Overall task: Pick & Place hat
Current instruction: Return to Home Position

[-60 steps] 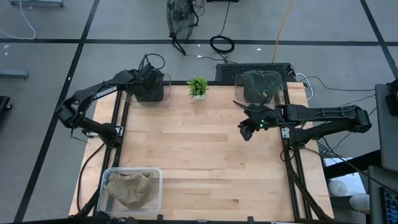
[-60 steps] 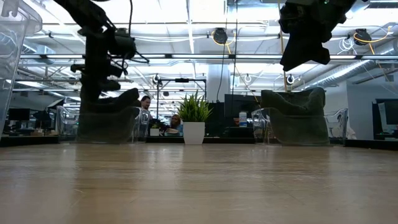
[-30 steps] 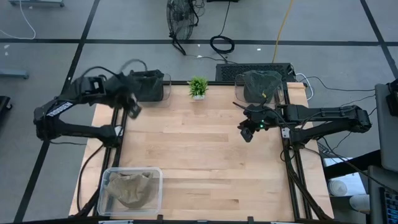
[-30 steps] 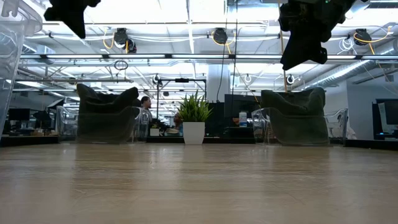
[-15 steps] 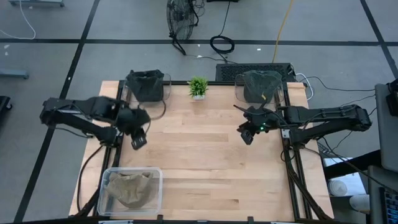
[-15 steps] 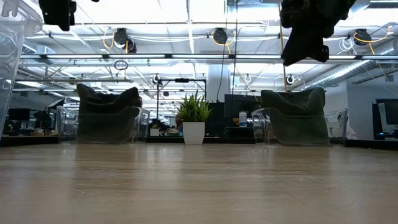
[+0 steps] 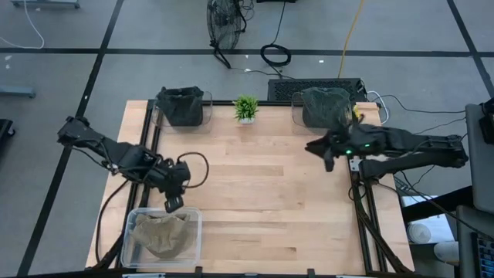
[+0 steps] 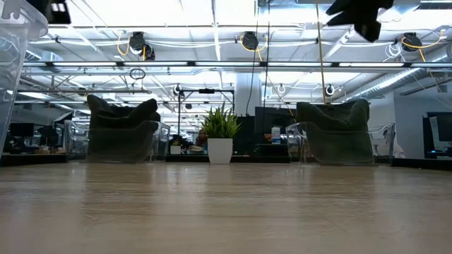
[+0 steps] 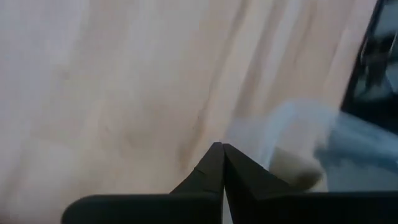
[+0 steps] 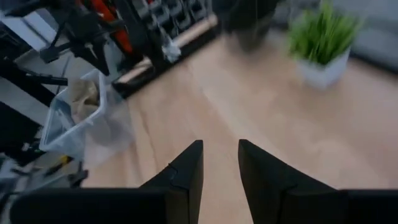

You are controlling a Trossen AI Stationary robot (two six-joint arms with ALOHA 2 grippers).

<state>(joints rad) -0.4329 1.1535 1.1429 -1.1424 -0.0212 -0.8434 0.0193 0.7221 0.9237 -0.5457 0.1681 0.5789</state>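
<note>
Wooden table (image 7: 255, 193): cap (image 7: 181, 106) placed, arms withdrawing.
Left gripper (image 7: 170, 205), clenched empty, has left the far-left bin (image 7: 207, 102); right gripper (image 7: 326, 154) released.

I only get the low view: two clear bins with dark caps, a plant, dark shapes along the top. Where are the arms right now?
Observer: The left gripper hangs by the far rim of a third bin at the near-left corner of the table.
Operator: What's inside it?
Observer: Crumpled beige fabric.
Operator: And the other arm?
Observer: The right gripper hovers open in front of the far-right bin.
</note>
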